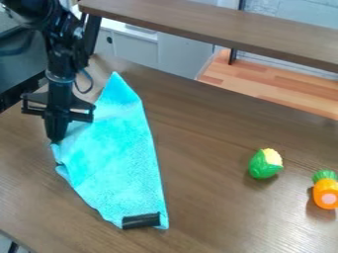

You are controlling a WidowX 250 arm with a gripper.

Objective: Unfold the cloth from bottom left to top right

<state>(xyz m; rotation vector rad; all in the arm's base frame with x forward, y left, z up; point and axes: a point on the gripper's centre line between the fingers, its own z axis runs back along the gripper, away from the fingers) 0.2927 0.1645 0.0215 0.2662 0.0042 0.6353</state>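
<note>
Cloth (117, 158) on surface (204, 202), extending from 11 o'clock to between 6 and 7. Claw (56, 140) at 9 o'clock, closed on cloth's edge. Toy corn (266, 164) at 4 o'clock; toy carrot (326, 191) likewise, farther out.

The tabletop (204, 133) was of brown wood, with a soft shine. Above its far side there was a brown shelf (211, 27). Behind stood pale cabinets (132, 48), a lighter plank-patterned wooden surface (271, 86) and a whitish wall (284, 16).
</note>
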